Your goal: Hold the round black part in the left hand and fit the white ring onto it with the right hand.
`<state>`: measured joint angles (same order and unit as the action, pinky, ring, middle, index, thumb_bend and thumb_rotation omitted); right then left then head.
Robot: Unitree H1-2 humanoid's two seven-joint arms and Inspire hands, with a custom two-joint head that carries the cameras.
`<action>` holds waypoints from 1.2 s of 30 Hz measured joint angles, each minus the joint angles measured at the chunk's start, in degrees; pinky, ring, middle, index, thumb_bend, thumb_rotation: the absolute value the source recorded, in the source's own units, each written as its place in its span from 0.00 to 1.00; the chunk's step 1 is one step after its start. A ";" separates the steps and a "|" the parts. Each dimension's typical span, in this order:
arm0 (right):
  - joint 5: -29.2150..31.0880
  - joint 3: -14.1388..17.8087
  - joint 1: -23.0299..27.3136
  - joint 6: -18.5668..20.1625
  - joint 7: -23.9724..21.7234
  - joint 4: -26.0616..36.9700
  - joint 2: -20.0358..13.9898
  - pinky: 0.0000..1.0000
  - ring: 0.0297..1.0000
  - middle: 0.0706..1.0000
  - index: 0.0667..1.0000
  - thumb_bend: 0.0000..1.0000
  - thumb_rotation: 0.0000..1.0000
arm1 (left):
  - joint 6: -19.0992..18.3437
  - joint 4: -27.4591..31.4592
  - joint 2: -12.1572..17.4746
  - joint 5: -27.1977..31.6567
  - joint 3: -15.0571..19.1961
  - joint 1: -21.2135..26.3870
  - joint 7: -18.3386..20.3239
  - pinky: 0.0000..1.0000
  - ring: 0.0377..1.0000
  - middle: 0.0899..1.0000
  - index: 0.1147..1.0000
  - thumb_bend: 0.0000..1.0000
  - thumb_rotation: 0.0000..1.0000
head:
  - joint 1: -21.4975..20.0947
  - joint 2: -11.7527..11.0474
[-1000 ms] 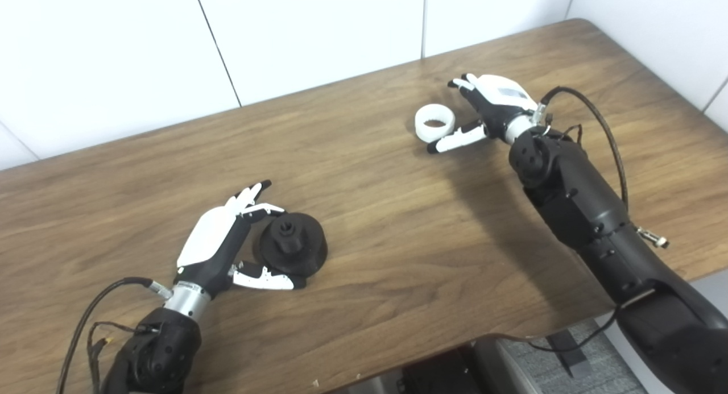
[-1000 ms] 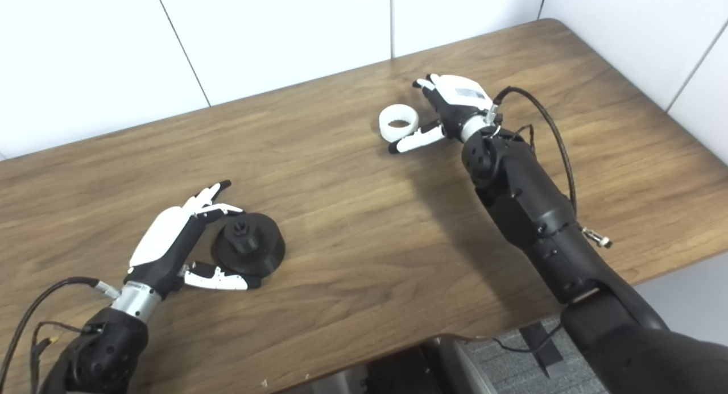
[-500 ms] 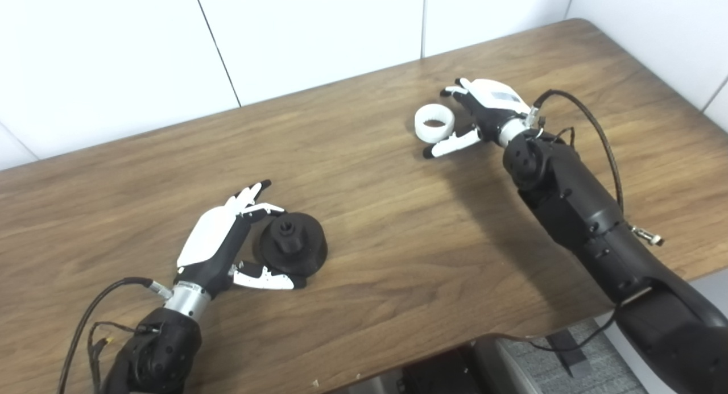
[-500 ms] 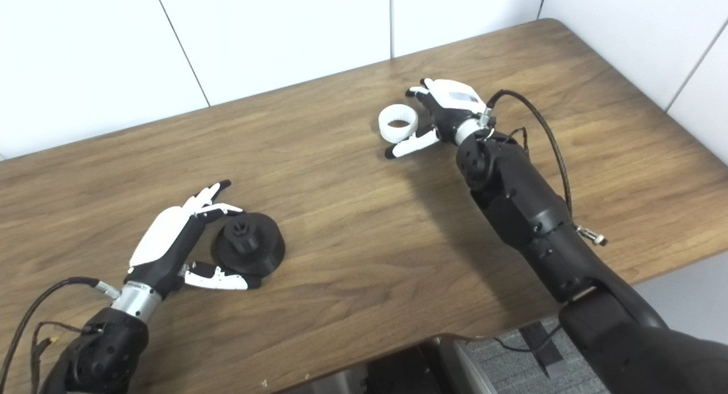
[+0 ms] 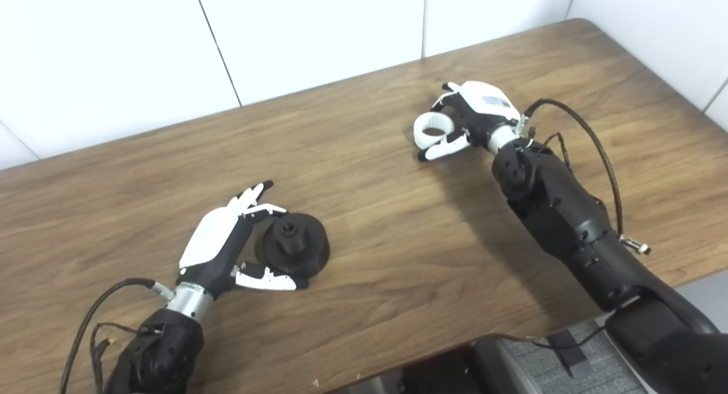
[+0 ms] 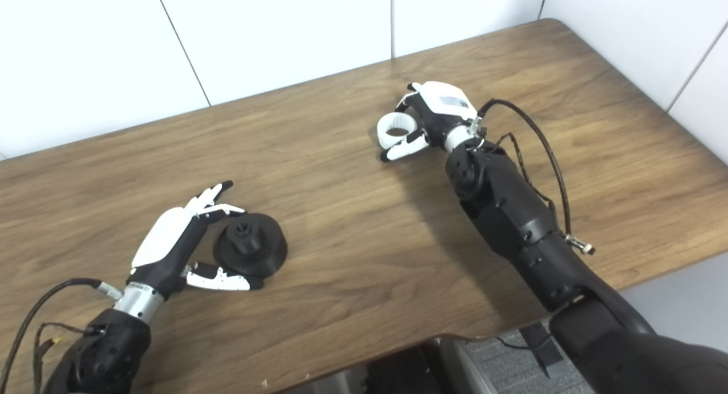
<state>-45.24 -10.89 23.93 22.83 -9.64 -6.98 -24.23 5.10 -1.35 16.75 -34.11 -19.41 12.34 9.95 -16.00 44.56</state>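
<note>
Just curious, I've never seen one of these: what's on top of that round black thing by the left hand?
A smaller raised black hub with a dark hole in its middle stands on the round black part. Nothing else sits on it. How deep the hole goes cannot be seen.

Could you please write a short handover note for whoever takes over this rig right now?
Left hand: closed on the round black part, which sits on the table; not lifted.
Right hand: fingers and thumb either side of the white ring at the table's far side; whether it grips yet is unclear.
Done: both hands are at their parts.
Left: finish the right hand's grasp, lift the black part, carry the ring over and fit it on.
</note>
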 measured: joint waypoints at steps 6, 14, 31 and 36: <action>0.04 -0.16 -0.15 -0.86 1.17 -0.70 -0.02 0.82 0.89 0.92 0.62 0.84 0.38 | -0.23 0.22 -0.01 -0.01 0.02 -0.05 0.17 1.00 1.00 1.00 0.58 0.97 0.35 | 0.00 0.18; 0.03 -0.29 -0.15 -0.88 1.16 -0.65 -0.26 0.81 0.87 0.91 0.62 0.83 0.36 | -0.63 0.95 0.01 -0.41 0.08 -0.10 1.22 1.00 1.00 1.00 0.58 0.98 0.36 | 0.17 0.44; 1.01 -0.25 -0.31 -1.90 2.48 -0.68 -0.40 0.80 0.86 0.89 0.59 0.75 0.33 | -0.64 1.01 0.01 -0.43 0.55 -0.10 1.76 1.00 1.00 1.00 0.58 0.97 0.36 | 0.44 0.79; 1.30 -0.24 -0.59 -2.67 3.27 -0.85 -0.56 0.80 0.86 0.88 0.58 0.76 0.35 | -0.66 1.06 0.01 -0.55 0.55 -0.10 1.79 1.00 1.00 1.00 0.58 0.97 0.36 | 0.61 0.97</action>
<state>-43.94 -11.12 23.35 20.17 -6.36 -7.83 -24.79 4.44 -0.30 16.76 -34.66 -18.85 12.24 11.74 -15.38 45.53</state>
